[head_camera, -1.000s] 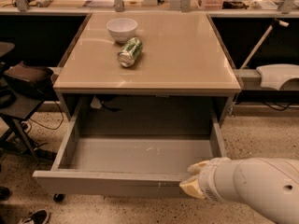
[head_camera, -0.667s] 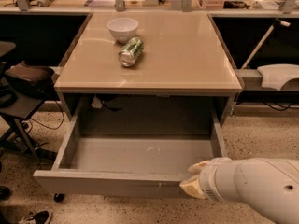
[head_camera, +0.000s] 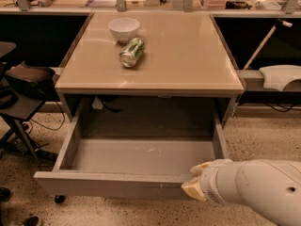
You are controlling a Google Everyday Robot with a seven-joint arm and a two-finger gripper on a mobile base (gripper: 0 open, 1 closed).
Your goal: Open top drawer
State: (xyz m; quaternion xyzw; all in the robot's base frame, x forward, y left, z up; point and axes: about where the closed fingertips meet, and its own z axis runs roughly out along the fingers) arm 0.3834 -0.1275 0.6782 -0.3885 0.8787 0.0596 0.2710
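The top drawer (head_camera: 113,183) is pulled far out from under the beige table; its shallow grey box is empty, with small white scuffs on the floor right of centre. My gripper (head_camera: 194,182) sits at the right end of the drawer's front panel, its cream fingertips touching the top edge. The white arm (head_camera: 256,189) comes in from the lower right and hides most of the gripper.
The beige table top (head_camera: 188,55) holds a white bowl (head_camera: 124,29) and a green can (head_camera: 131,52) lying on its side. A dark chair (head_camera: 23,86) stands at the left. A white object (head_camera: 281,76) lies at the right. The floor is speckled.
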